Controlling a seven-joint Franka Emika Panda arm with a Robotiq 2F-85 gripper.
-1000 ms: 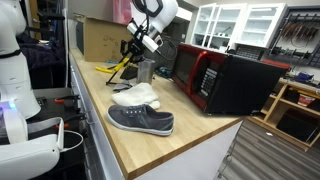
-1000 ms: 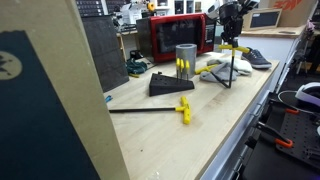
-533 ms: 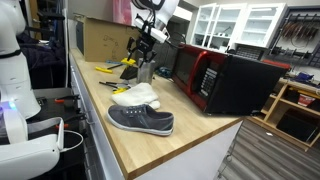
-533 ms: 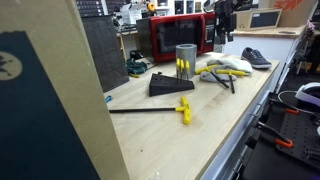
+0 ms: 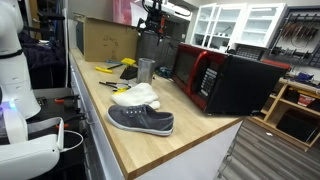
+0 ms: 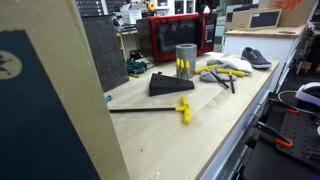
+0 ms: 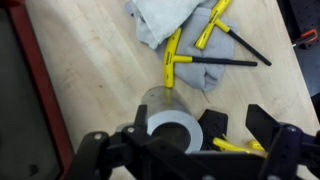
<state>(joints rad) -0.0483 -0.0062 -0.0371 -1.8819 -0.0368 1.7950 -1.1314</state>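
- Well, the claw (image 5: pixel 150 33) hangs right above the metal cup (image 5: pixel 146 70), its jaws spread wide and holding nothing
- The cup stands upright, its mouth facing the claw

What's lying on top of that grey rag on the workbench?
Two yellow-handled T-shaped tools lie across the grey rag, their dark shafts running off onto the wood. The rag is crumpled, so anything under its folds is covered and cannot be seen.

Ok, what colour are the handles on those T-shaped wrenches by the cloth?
Yellow; the handles show clearest in the wrist view.
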